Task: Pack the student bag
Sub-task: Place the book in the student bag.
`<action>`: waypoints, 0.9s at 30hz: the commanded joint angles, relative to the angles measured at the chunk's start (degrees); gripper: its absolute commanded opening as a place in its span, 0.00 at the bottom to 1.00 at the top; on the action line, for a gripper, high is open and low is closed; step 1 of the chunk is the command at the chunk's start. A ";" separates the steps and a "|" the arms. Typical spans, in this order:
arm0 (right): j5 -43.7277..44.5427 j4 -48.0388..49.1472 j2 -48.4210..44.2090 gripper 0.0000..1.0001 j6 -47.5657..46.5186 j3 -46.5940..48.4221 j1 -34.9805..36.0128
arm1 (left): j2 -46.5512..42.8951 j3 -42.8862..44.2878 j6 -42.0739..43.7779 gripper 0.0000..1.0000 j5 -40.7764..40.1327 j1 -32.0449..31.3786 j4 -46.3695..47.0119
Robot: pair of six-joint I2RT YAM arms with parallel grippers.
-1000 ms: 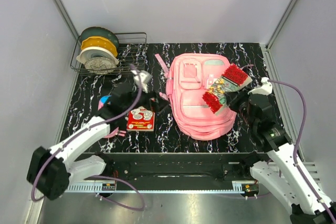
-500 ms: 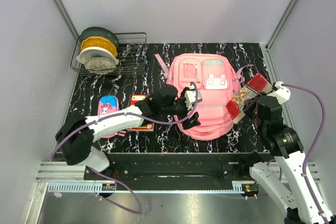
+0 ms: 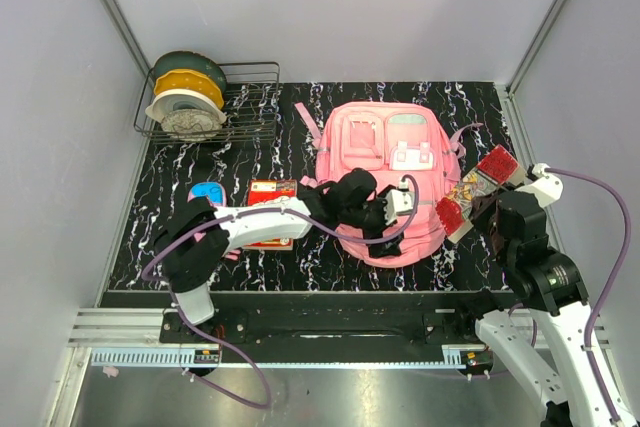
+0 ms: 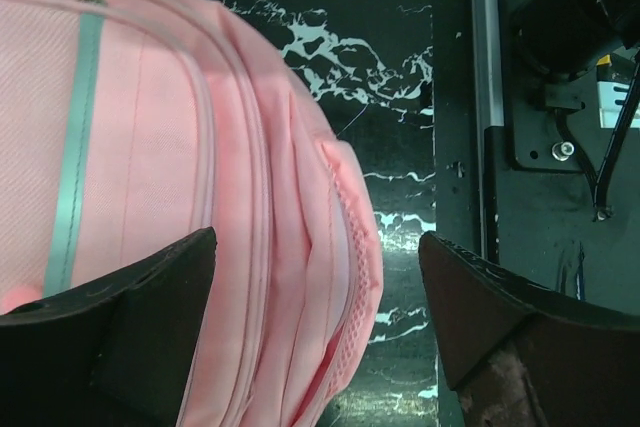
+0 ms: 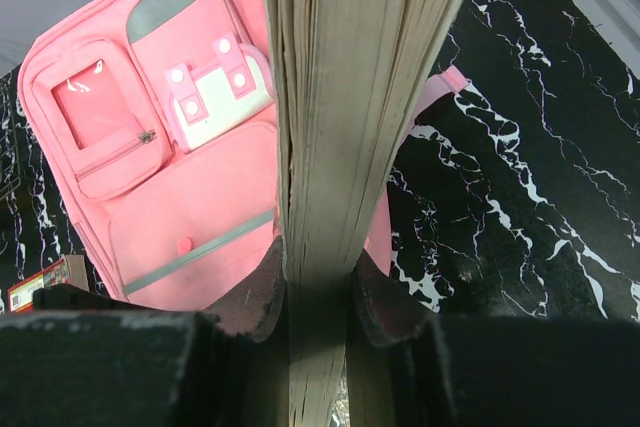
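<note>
Counted from the left: four plates (image 3: 185, 112) in one wire rack (image 3: 255, 112), one small pencil case (image 3: 207, 192), one red box (image 3: 266, 189), one student bag (image 3: 385, 162) flat at mid-table, one book (image 3: 478, 187). Seen only from the left wrist: left gripper (image 4: 315, 272) spread wide astride the bag's near seams, gripping nothing. Only from the right wrist: right gripper (image 5: 318, 292) clamped on the book's page edges. A second back, left gripper by the red box, book above the bag; now beside its right edge.
</note>
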 commanded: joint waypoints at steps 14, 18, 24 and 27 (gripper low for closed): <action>0.04 4.12 -0.83 0.00 1.51 0.99 -0.20 | 8.03 9.98 2.35 0.68 -0.23 -3.02 -9.21; -0.22 4.21 -0.92 0.00 1.51 1.08 -0.29 | 9.35 11.74 2.87 0.63 -2.86 -3.02 -11.92; -0.31 4.39 -1.27 0.00 1.43 0.64 -0.20 | 10.32 13.76 3.58 0.42 -4.98 -3.11 -13.96; -0.05 4.39 -1.54 0.00 1.42 0.46 -0.29 | 9.97 13.59 3.05 0.23 -6.03 -3.02 -14.22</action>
